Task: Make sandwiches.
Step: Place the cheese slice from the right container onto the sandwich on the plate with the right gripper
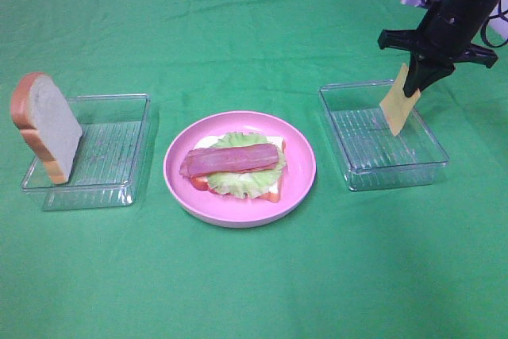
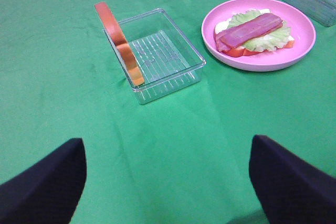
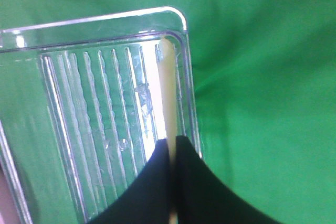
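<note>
A plate [image 1: 300, 171] sits mid-table [image 1: 254, 291]. On it lies an open sandwich [image 1: 238, 166]: a bottom bread slice [image 1: 275, 193], lettuce [image 1: 246, 184] over that, and a bacon strip [image 1: 232, 159] on top. Left of the plate is the left tray [image 1: 87, 196], with an upright bread slice [image 1: 46, 126] at its left end. Right of the plate is the right tray [image 1: 397, 174]. A cheese slice [image 1: 397, 105] hangs on edge into it, pinched by the right gripper [image 1: 414, 83].

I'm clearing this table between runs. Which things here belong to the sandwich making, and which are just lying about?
Job:
- open sandwich on pink plate
- cheese slice pinched in right gripper
- bread slice propped at left tray edge
- right tray

Lying about:
- only the green cloth
</note>
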`<state>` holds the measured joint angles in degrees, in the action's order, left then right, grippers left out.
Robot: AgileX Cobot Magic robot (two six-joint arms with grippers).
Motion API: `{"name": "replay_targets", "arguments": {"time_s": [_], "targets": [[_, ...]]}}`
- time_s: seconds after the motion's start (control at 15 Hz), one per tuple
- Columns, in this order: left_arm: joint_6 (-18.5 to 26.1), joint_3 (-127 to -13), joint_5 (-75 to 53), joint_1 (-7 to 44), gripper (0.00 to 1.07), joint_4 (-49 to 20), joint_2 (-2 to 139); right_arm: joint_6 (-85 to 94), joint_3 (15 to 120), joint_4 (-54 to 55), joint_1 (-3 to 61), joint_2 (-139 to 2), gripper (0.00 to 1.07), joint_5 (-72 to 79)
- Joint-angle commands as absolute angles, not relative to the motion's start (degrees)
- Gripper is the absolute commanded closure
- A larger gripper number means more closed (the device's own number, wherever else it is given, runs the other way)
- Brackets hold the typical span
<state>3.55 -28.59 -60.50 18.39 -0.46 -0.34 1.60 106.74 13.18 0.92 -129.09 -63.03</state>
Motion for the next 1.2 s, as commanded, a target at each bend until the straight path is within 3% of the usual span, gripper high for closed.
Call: {"name": "replay_targets", "arguments": {"time_s": [0.07,0.4,0.8,1.2], "targets": [[3.15,-28.53,-59.76,18.62,0.26,-0.74,-1.60,0.80,106.97,14.09,0.74,-125.76,1.07,-63.37],[3.15,-28.53,-59.76,18.62,0.26,-0.74,-1.60,2.46,106.28,20.51,5.27,-118.60,1.07,-66.29],[3.15,-28.53,-59.76,18.62,0.26,-0.74,-1.60,0.92,99.81,22.17,19.14,-115.34,1.07,-61.42],[3.15,-28.53,-59.76,18.62,0.26,-0.80,-1.60,5.73,85.66,39.59,27.73,-115.45,1.07,-46.87]]}}
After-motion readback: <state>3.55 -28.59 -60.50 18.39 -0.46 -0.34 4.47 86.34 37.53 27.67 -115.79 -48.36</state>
